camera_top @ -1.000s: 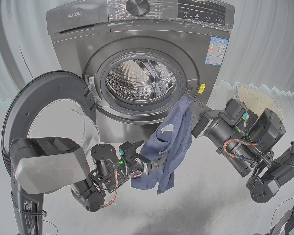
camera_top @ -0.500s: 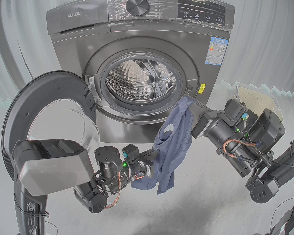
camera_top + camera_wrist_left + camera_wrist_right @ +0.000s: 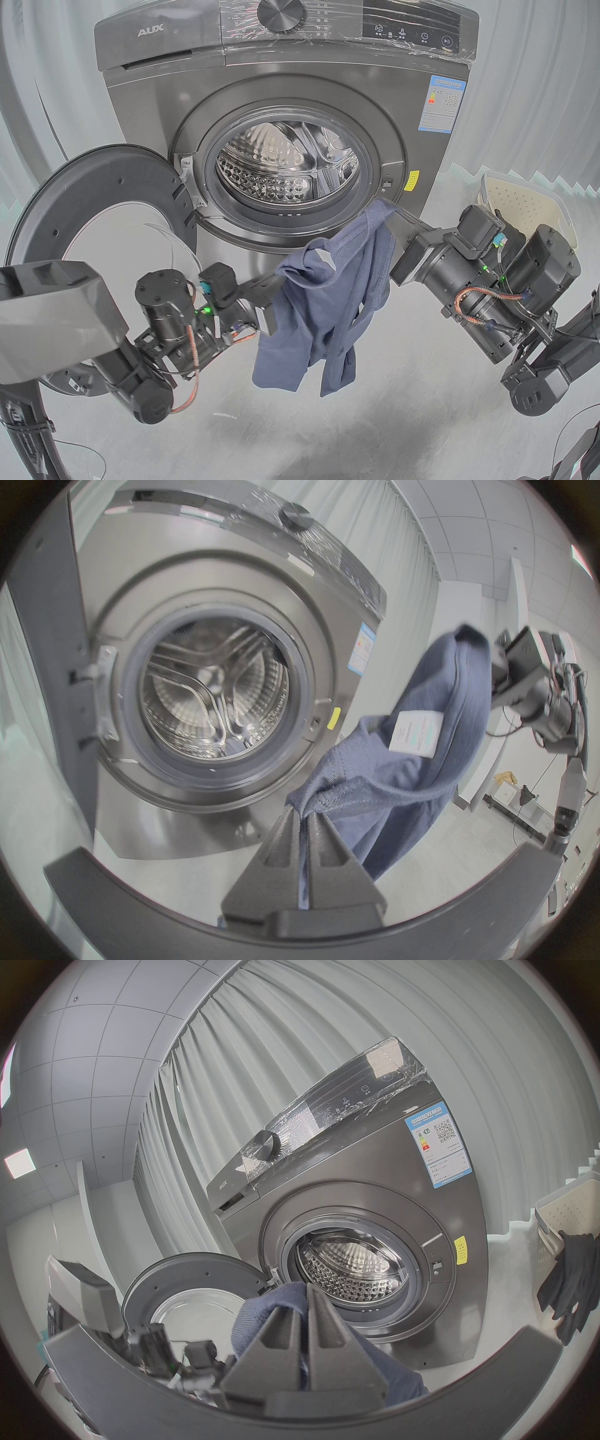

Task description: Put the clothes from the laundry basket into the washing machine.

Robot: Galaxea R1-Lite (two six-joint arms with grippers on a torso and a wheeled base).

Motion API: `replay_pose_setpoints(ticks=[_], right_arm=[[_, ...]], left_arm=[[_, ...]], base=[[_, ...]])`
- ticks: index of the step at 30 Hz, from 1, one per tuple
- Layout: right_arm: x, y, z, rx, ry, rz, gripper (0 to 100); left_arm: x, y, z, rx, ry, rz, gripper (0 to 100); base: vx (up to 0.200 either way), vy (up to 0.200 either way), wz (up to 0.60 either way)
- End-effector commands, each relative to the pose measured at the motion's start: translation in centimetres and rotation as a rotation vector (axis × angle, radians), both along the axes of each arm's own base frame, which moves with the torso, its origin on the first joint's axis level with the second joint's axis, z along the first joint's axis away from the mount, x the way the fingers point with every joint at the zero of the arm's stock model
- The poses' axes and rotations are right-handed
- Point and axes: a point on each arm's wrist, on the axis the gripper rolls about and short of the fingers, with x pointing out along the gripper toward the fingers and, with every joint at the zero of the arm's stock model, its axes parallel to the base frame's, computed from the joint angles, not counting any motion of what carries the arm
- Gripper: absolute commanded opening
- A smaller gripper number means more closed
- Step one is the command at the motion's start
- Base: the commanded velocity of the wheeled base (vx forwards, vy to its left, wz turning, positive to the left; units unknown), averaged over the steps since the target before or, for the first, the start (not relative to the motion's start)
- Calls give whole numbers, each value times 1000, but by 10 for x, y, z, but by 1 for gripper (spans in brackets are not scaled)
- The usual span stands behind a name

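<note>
A blue garment [image 3: 325, 294] hangs in the air in front of the grey washing machine [image 3: 150, 106], below its open drum [image 3: 287, 162]. My left gripper [image 3: 278, 284] is shut on the garment's left part, seen pinched between the fingers [image 3: 304, 820]. My right gripper [image 3: 390, 215] is shut on its upper right edge, the cloth [image 3: 269, 1310] bunched at the fingertips [image 3: 304, 1300]. The garment [image 3: 412, 755] stretches between the two, with a white label showing. The cream laundry basket [image 3: 525, 200] stands at the right, behind my right arm, with dark clothes [image 3: 575, 1272] draped over its rim.
The machine's round door [image 3: 94, 206] stands swung open to the left, just behind my left arm. Grey curtains hang behind the machine. Bare pale floor [image 3: 375, 425] lies below the garment.
My left gripper has risen and moved left with the garment's lower part, spreading the cloth wider. The right gripper has stayed almost still.
</note>
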Motion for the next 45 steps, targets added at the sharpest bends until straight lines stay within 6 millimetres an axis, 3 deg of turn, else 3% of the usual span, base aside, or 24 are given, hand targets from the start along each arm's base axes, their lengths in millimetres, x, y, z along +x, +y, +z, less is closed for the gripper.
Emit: replay_pose_setpoints(ticks=[1, 7, 9, 12, 19, 22, 23, 27, 32, 36, 37, 45], right_arm=[[1, 0, -3, -7, 9, -4, 0], [4, -4, -4, -4, 15, -17, 0], [4, -3, -4, -3, 16, -15, 0], [3, -2, -4, -1, 13, -9, 0], [2, 2, -7, -5, 18, 3, 0], [2, 2, -7, -6, 19, 5, 0], [1, 3, -7, -6, 19, 7, 0], [1, 3, -8, -8, 20, 9, 0], [-1, 6, -8, -8, 20, 19, 0], [-1, 6, -8, -8, 20, 20, 0], [-1, 6, -8, -8, 20, 20, 0], [0, 7, -10, -12, 24, 20, 0]], left_arm=[[-28, 49, 44, -40, -73, 80, 0], [-43, 75, 69, -71, -142, 99, 0], [-47, 78, 66, -61, -128, 91, 0], [-57, 76, 44, -15, -41, 55, 0], [-61, 34, 1, 66, 102, -112, 0], [-59, 22, -6, 76, 116, -147, 0], [-55, 5, -19, 90, 138, -187, 0], [-37, -16, -39, 95, 153, -210, 0], [-12, -31, -50, 76, 131, -201, 0], [-10, -32, -54, 80, 136, -199, 0], [-10, -32, -54, 80, 136, -199, 100], [-5, -39, -67, 95, 144, -199, 100]], base=[[0, 0, 0], [0, 0, 0], [0, 0, 0], [0, 0, 0], [0, 0, 0], [0, 0, 0], [0, 0, 0], [0, 0, 0], [0, 0, 0], [0, 0, 0], [0, 0, 0], [0, 0, 0]])
